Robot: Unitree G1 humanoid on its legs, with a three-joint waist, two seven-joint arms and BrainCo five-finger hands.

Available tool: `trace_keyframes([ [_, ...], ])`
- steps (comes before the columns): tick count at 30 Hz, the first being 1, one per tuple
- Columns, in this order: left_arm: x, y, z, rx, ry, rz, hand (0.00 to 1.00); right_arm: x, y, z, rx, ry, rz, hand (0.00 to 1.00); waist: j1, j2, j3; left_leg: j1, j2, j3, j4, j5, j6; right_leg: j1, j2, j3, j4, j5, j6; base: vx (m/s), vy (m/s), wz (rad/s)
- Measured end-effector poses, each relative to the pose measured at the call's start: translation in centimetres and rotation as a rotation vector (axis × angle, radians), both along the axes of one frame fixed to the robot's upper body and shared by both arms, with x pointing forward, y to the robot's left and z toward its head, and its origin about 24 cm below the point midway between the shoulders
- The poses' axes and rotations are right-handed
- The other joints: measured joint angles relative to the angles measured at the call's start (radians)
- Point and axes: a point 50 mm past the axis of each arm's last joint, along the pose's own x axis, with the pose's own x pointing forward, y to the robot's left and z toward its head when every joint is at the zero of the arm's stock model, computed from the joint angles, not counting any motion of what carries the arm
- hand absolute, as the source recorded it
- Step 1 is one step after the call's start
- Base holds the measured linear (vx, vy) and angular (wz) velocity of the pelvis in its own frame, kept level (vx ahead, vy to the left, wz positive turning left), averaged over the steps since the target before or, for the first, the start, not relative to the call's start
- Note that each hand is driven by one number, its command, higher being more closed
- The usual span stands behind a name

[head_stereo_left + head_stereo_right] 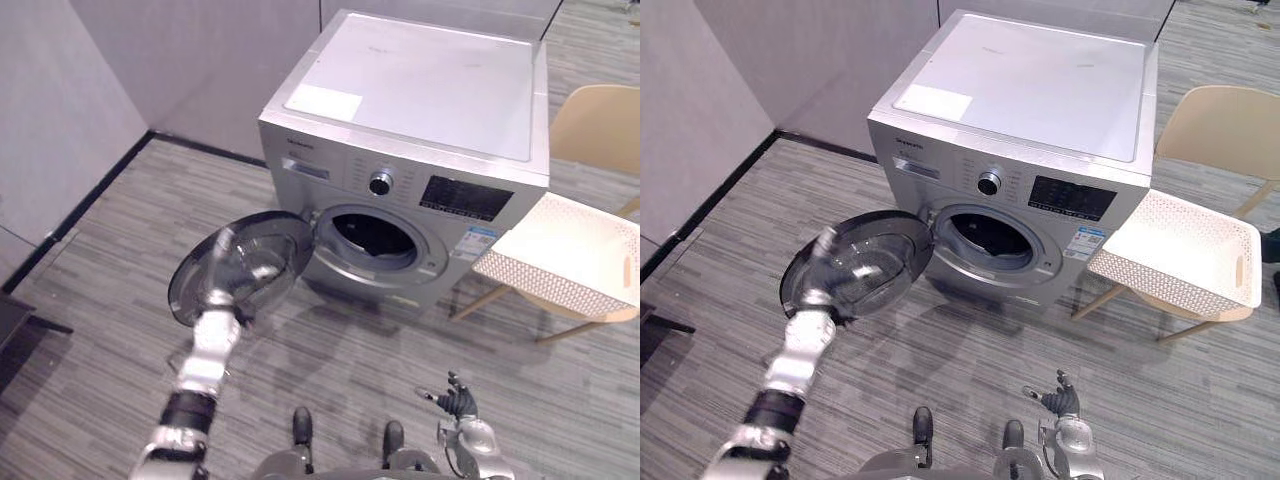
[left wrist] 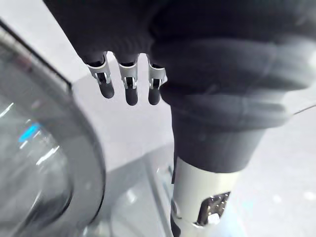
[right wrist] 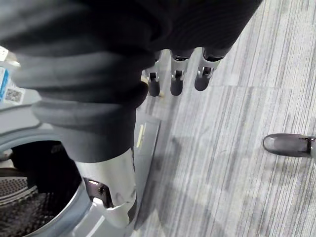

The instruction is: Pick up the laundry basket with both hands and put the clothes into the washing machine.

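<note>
The washing machine is standing on the grey floor with its round door swinging wide open toward the robot's left, exposing the drum opening. The left hand is reaching up to the door's glass. Its fingers are extending straight and gripping nothing, with the door's rim lying just beside them. Contact with the door cannot be confirmed. The right hand is hanging low at the robot's right side, fingers fully spread, carrying nothing. The laundry basket, white and perforated, is sitting on a beige chair just to the right of the machine, well apart from both hands.
</note>
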Motion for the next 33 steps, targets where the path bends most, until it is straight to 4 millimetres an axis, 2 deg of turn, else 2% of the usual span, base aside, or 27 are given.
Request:
trace_keyframes([
  [2, 0.2, 1.9, 1.2, 0.027, -0.008, 0.061, 0.00, 0.3, 0.0, 0.3, 0.001, -0.018, 0.011, 0.00, 0.001, -0.011, 0.007, -0.005, 0.003, 0.008, 0.004, 0.000, 0.000, -0.006, 0.004, 0.007, -0.003, 0.004, -0.005, 0.03, -0.014, -0.17],
  [3, 0.4, 3.4, 2.4, 0.054, -0.004, 0.104, 0.00, 0.6, -0.1, 0.5, -0.003, -0.033, 0.022, 0.00, 0.000, -0.019, 0.011, -0.032, 0.009, 0.009, 0.021, -0.003, 0.001, -0.026, 0.009, 0.015, -0.002, 0.010, -0.014, 0.02, -0.028, -0.13],
  [4, 0.6, 4.1, 3.2, 0.062, -0.009, 0.122, 0.00, 0.8, -0.1, 0.7, -0.006, -0.043, 0.025, 0.00, 0.001, -0.027, 0.014, -0.060, 0.018, 0.013, 0.038, -0.012, 0.000, -0.051, 0.016, 0.027, -0.001, 0.018, -0.019, 0.01, -0.029, -0.17],
  [5, 0.9, 4.9, 4.3, 0.067, -0.021, 0.141, 0.00, 0.9, 0.0, 0.8, -0.007, -0.056, 0.032, 0.00, 0.005, -0.044, 0.024, -0.092, 0.022, 0.017, 0.061, -0.018, 0.000, -0.074, 0.019, 0.034, -0.001, 0.021, -0.021, -0.02, -0.020, -0.18],
  [6, 0.9, 5.6, 4.6, 0.055, -0.012, 0.164, 0.00, 1.1, 0.1, 1.0, -0.008, -0.068, 0.044, 0.00, 0.006, -0.056, 0.033, -0.119, 0.030, 0.021, 0.080, -0.023, -0.001, -0.094, 0.025, 0.039, -0.001, 0.031, -0.026, -0.03, -0.023, -0.19],
  [8, 1.0, 6.2, 3.9, 0.018, 0.039, 0.183, 0.00, 1.4, 0.4, 1.3, -0.005, -0.089, 0.057, 0.00, 0.011, -0.072, 0.044, -0.154, 0.050, 0.039, 0.128, -0.047, -0.002, -0.120, 0.037, 0.070, -0.001, 0.053, -0.039, -0.06, -0.019, -0.32],
  [10, 1.3, 6.4, 3.5, -0.020, 0.084, 0.173, 0.00, 1.8, 0.7, 1.7, -0.001, -0.122, 0.071, 0.00, 0.013, -0.090, 0.062, -0.201, 0.068, 0.053, 0.200, -0.085, -0.004, -0.141, 0.045, 0.089, 0.000, 0.058, -0.041, -0.09, -0.018, -0.31],
  [13, 2.2, 6.2, 4.7, -0.067, 0.071, 0.157, 0.00, 2.8, 1.0, 2.8, 0.025, -0.195, 0.071, 0.00, 0.037, -0.097, 0.080, -0.309, 0.109, 0.065, 0.314, -0.128, -0.012, -0.209, 0.069, 0.116, -0.003, 0.089, -0.051, -0.14, -0.032, -0.36],
  [16, 2.6, 5.8, 5.0, -0.106, 0.071, 0.137, 0.00, 3.8, 1.5, 4.0, 0.044, -0.268, 0.086, 0.00, 0.054, -0.099, 0.105, -0.376, 0.153, 0.066, 0.405, -0.165, -0.027, -0.241, 0.102, 0.134, -0.003, 0.099, -0.058, -0.14, -0.078, -0.28],
  [19, 2.8, 5.7, 5.2, -0.149, 0.030, 0.147, 0.00, 4.5, 1.8, 5.0, 0.052, -0.319, 0.095, 0.00, 0.059, -0.101, 0.110, -0.426, 0.187, 0.065, 0.454, -0.178, -0.036, -0.269, 0.129, 0.134, -0.004, 0.106, -0.066, -0.11, -0.116, -0.19],
  [20, 2.9, 5.7, 5.8, -0.168, 0.008, 0.142, 0.00, 4.8, 1.8, 5.4, 0.051, -0.341, 0.097, 0.00, 0.063, -0.105, 0.119, -0.435, 0.197, 0.064, 0.468, -0.179, -0.038, -0.275, 0.139, 0.136, -0.005, 0.111, -0.071, -0.06, -0.101, -0.15],
  [22, 3.3, 5.0, 5.7, -0.189, -0.003, 0.124, 0.00, 5.1, 1.8, 5.9, 0.046, -0.368, 0.100, 0.00, 0.079, -0.104, 0.123, -0.454, 0.212, 0.064, 0.486, -0.180, -0.039, -0.284, 0.150, 0.138, -0.007, 0.116, -0.071, -0.05, -0.089, -0.12],
  [24, 3.8, 3.9, 5.5, -0.207, -0.015, 0.091, 0.00, 5.3, 2.0, 6.1, 0.048, -0.377, 0.108, 0.00, 0.095, -0.104, 0.124, -0.461, 0.214, 0.061, 0.491, -0.181, -0.041, -0.281, 0.155, 0.135, -0.019, 0.123, -0.070, -0.02, -0.062, 0.04],
  [25, 4.3, 2.5, 5.1, -0.238, -0.025, 0.053, 0.00, 5.4, 2.1, 6.1, 0.046, -0.378, 0.113, 0.00, 0.109, -0.104, 0.124, -0.461, 0.211, 0.058, 0.491, -0.181, -0.041, -0.278, 0.154, 0.133, -0.019, 0.123, -0.069, -0.01, -0.043, 0.12],
  [28, 4.4, -0.4, 3.8, -0.251, -0.044, -0.022, 0.00, 5.7, 2.6, 6.2, 0.048, -0.382, 0.132, 0.00, 0.110, -0.104, 0.124, -0.452, 0.190, 0.035, 0.480, -0.180, -0.039, -0.262, 0.142, 0.118, -0.020, 0.121, -0.066, 0.01, -0.011, 0.21],
  [31, 3.0, -7.1, -0.1, -0.264, -0.017, -0.214, 0.00, 6.0, 2.7, 6.0, 0.036, -0.369, 0.129, 0.00, 0.109, -0.102, 0.124, -0.384, 0.129, 0.019, 0.402, -0.152, -0.024, -0.217, 0.092, 0.095, -0.019, 0.104, -0.042, 0.03, 0.038, 0.45],
  [32, 2.5, -8.7, -0.8, -0.265, -0.005, -0.265, 0.00, 6.1, 2.7, 5.9, 0.035, -0.364, 0.130, 0.00, 0.109, -0.101, 0.123, -0.373, 0.116, 0.017, 0.386, -0.149, -0.024, -0.210, 0.081, 0.090, -0.018, 0.098, -0.035, 0.01, 0.067, 0.44],
  [33, 1.7, -11.9, -2.0, -0.275, 0.022, -0.369, 0.00, 6.3, 2.8, 5.9, 0.035, -0.359, 0.133, 0.00, 0.108, -0.100, 0.123, -0.357, 0.093, 0.015, 0.360, -0.144, -0.022, -0.204, 0.064, 0.083, -0.014, 0.091, -0.025, 0.01, 0.077, 0.34],
])
